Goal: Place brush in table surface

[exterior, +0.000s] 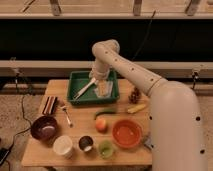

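Note:
The cream-white brush lies slanted in the green tray at the back of the table surface, its lower end near the tray's front left corner. My gripper hangs over the tray at the end of the white arm, just above the brush's upper end.
On the tabletop stand a dark striped block, a small spoon, a dark bowl, a white cup, a small dark cup, a green cup, an orange bowl, an orange fruit, a green pepper, a banana and a pine cone. A pale cloth lies in the tray.

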{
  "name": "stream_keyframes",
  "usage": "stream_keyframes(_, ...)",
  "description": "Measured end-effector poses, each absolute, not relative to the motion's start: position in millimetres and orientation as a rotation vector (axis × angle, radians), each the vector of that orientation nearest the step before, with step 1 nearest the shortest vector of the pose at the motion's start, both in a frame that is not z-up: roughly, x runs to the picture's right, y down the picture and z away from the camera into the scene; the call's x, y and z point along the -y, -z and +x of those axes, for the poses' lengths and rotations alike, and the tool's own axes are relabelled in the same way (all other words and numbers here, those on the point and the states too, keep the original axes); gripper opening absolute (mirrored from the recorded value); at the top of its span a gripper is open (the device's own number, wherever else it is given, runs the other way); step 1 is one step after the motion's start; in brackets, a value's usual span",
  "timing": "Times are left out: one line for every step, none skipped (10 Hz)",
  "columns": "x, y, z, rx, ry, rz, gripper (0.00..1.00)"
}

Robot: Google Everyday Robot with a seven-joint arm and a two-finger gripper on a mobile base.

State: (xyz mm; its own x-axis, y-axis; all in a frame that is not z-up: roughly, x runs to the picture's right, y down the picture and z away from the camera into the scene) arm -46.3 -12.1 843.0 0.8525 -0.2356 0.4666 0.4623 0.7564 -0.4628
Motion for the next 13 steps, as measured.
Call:
stream_keyframes(12, -843, -45, 0.398, 0.389, -0.601, 0.8)
stream_keyframes(12, -843, -44, 0.397, 0.388, -0.6, 0.8)
stream_keyframes(12, -843, -45, 0.398, 0.389, -0.6, 0.8)
stream_keyframes(13, -844, -45, 0.397, 0.391, -0.599, 0.8)
stream_keyframes(13, -846, -45, 0.401, 0.392, -0.595, 0.8)
stream_keyframes(14, -855, -42, 0.411, 0.393, -0.584, 0.8)
stream_keyframes(18, -868, -39, 0.419, 0.391, -0.574, 0.8)
stream_keyframes(27, -888, -40, 0.431, 0.391, -0.562, 0.8)
stream_keyframes(36, -908, -39, 0.436, 0.389, -0.553, 0.8)
stream_keyframes(42, -922, -41, 0.442, 0.391, -0.552, 0.8)
stream_keyframes(48, -941, -44, 0.448, 0.396, -0.547, 0.8)
stream_keyframes(50, -952, -48, 0.451, 0.407, -0.549, 0.8)
stream_keyframes(52, -959, -53, 0.451, 0.418, -0.55, 0.8)
